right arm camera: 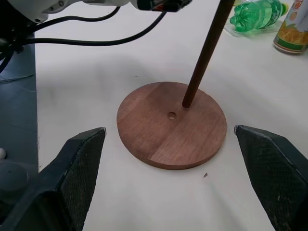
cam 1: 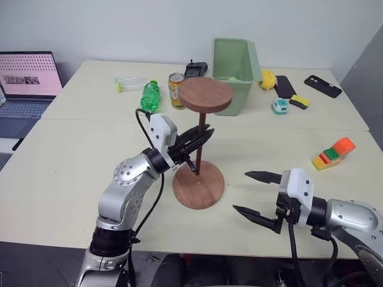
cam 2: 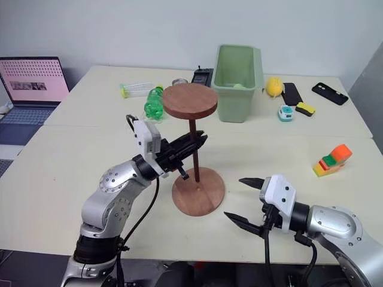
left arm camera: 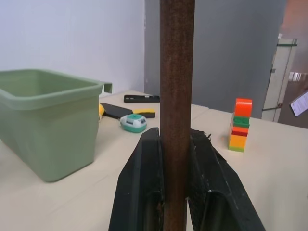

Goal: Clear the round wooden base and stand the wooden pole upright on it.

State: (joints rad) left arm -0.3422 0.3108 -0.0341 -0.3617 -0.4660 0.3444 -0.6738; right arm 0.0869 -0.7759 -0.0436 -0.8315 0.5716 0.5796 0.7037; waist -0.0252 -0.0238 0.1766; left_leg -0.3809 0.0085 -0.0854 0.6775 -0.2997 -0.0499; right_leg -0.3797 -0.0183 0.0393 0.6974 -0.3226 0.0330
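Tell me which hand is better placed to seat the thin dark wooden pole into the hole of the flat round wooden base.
Left. The left hand is shut on the thin dark wooden pole, its tip beside the flat round wooden base's hole. The right hand hangs open nearby.

cream table (cam 1: pixel 72 173), round wooden base (cam 1: pixel 198 185), green bin (cam 1: pixel 234 72)

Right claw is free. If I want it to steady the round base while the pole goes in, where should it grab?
Probably the base's near rim, coming in low from the robot's side with the right claw, already open. The disc is thin and flat, so only the edge offers grip. The pole, held by the left claw, rests beside the centre hole.
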